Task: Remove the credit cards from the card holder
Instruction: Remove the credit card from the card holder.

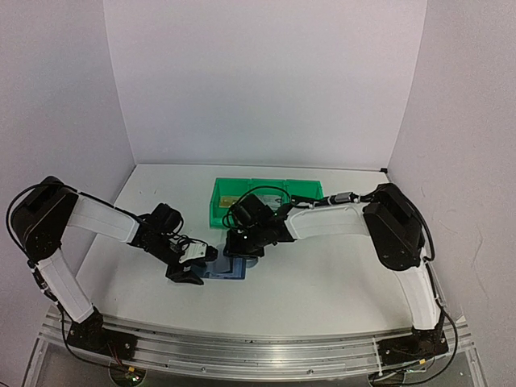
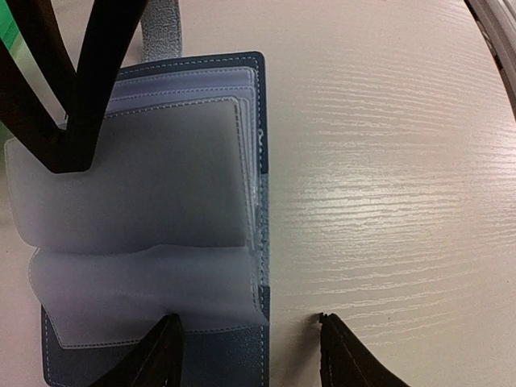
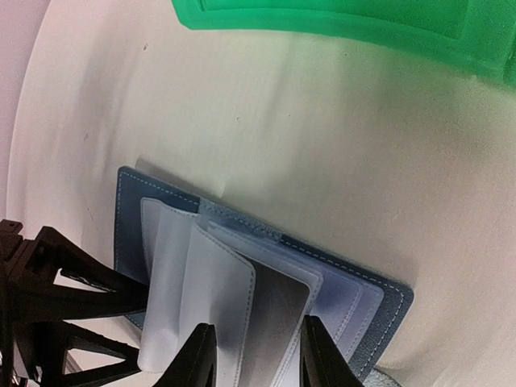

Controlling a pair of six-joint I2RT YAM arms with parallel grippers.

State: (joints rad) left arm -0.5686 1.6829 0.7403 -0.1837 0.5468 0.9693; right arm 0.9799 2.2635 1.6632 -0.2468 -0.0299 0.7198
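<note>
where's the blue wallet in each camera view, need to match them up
Top external: the blue wallet lies just below centre, in front of the green bin.
Left wrist: it fills the left half, open, pale sleeves up.
Right wrist: lower centre, sleeves fanned.
Shared landmark: the green bin, along the top of the right wrist view, a sliver at the left wrist view's upper left.
</note>
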